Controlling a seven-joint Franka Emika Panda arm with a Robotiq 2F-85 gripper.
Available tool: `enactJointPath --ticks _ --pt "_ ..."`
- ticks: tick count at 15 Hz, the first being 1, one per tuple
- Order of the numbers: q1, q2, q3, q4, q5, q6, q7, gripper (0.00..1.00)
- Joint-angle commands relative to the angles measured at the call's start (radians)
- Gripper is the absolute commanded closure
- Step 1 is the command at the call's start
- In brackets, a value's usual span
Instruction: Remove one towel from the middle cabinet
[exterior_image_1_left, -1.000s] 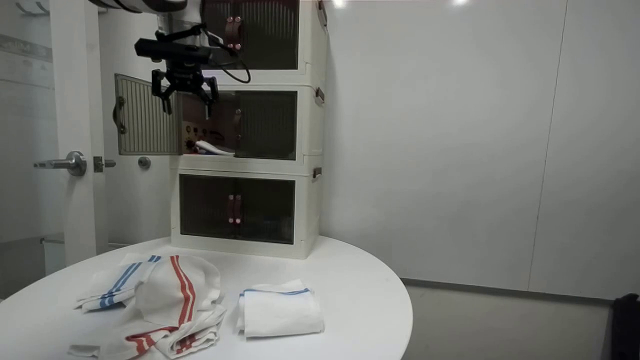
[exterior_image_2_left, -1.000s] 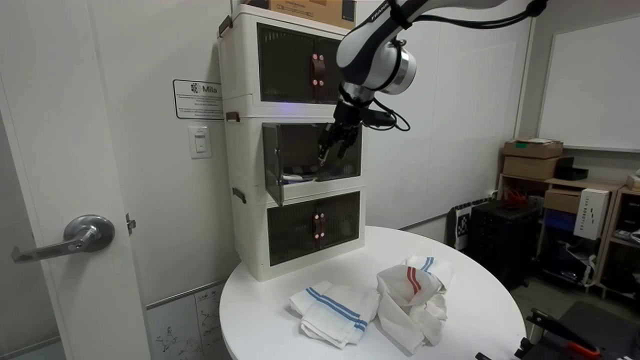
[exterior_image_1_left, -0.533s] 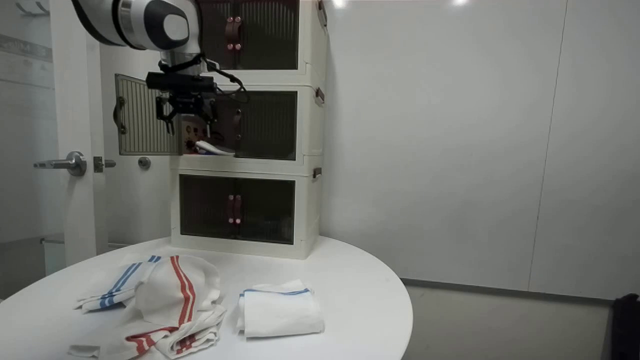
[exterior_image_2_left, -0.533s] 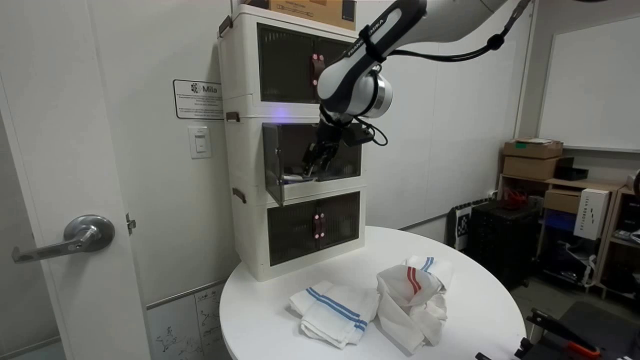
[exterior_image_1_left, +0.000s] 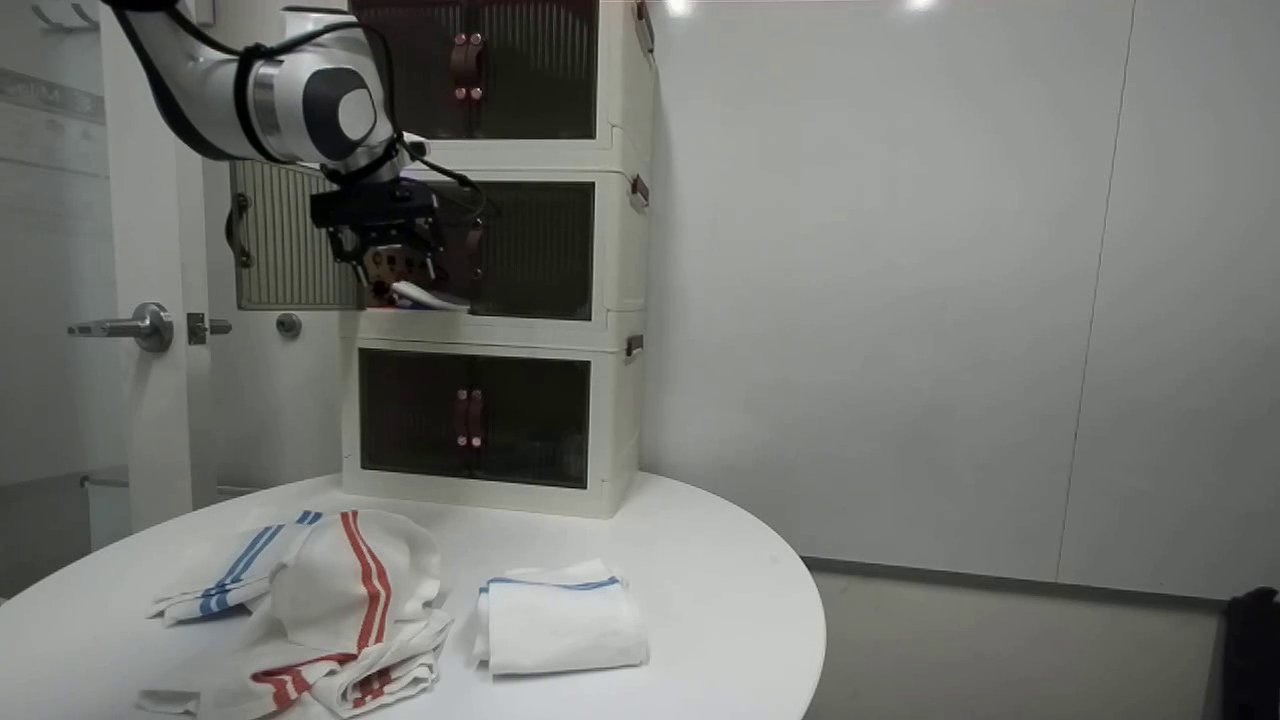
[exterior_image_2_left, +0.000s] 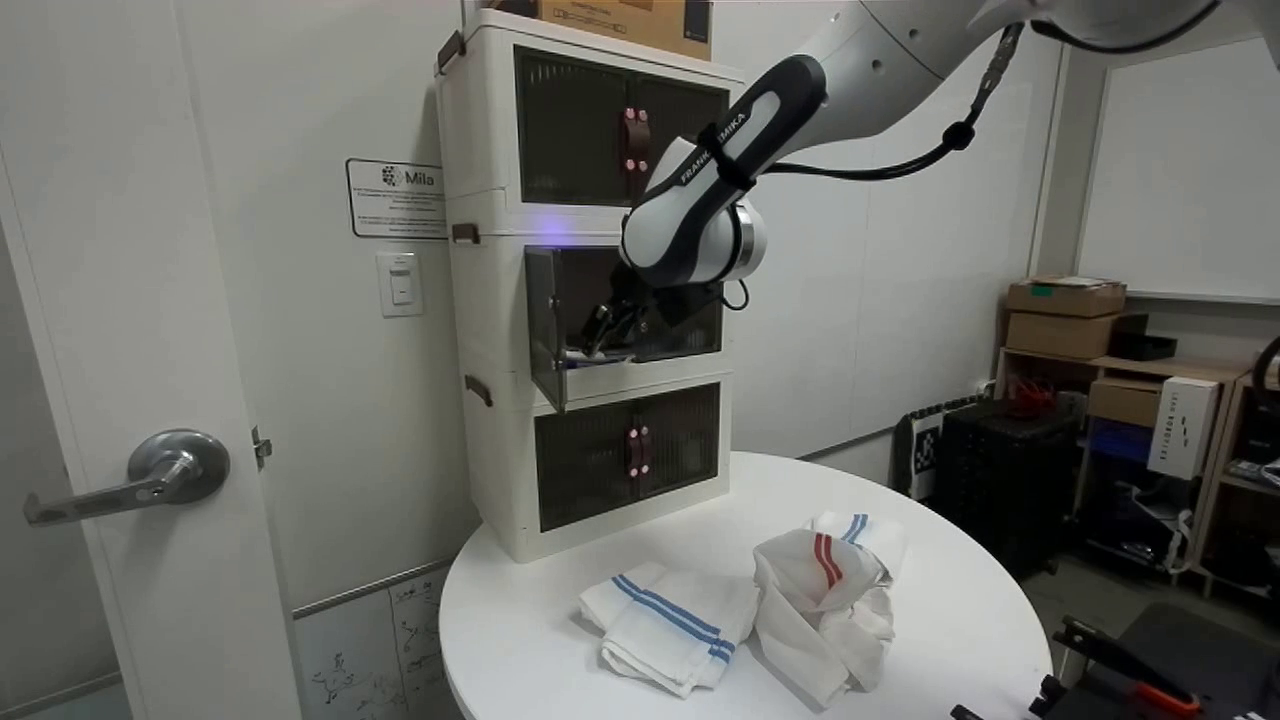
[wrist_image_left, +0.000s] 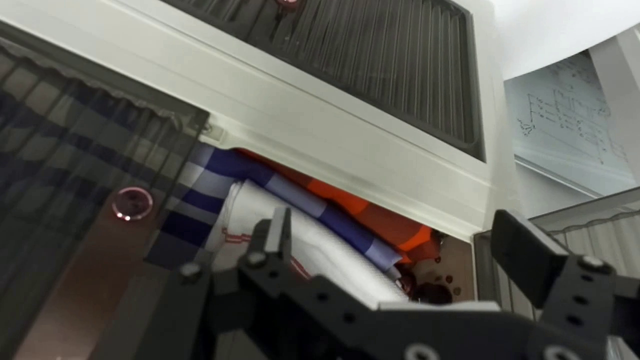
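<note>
The middle cabinet (exterior_image_1_left: 622, 260) has one door panel (exterior_image_1_left: 290, 240) swung open; it also shows in an exterior view (exterior_image_2_left: 548, 330). In the wrist view, a white towel with red stripes (wrist_image_left: 310, 235) lies inside beside a blue checked towel (wrist_image_left: 295, 192) and an orange one (wrist_image_left: 380, 220). The white towel's edge shows in both exterior views (exterior_image_1_left: 425, 298) (exterior_image_2_left: 585, 357). My gripper (wrist_image_left: 400, 242) is open and empty, tilted at the cabinet opening (exterior_image_1_left: 398, 272) (exterior_image_2_left: 603, 340), just above the towels. One finger overlaps the white towel in the wrist view; I cannot tell whether they touch.
The cabinet's other door half (wrist_image_left: 75, 175) is closed beside the opening. Closed cabinets stand above (exterior_image_1_left: 535, 70) and below (exterior_image_1_left: 475, 415). On the round white table (exterior_image_1_left: 720, 600) lie a blue-striped towel (exterior_image_1_left: 235, 570), a crumpled red-striped towel (exterior_image_1_left: 320, 600) and a folded towel (exterior_image_1_left: 565, 630).
My gripper has moved down and in toward the open cabinet and has tilted. It has stayed open. The towels and the cabinet door have not visibly moved.
</note>
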Motion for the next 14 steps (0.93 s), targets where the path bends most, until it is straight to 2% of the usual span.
enactJointPath --ticks 1,6,14 --pt "-0.01 0.047 0.012 0.05 -0.047 0.073 0.025 0.0" --pt "-0.004 0.083 0.006 0.095 -0.086 0.117 0.026 0.0" --pt "-0.002 0.155 0.014 0.2 -0.12 0.096 0.018 0.0"
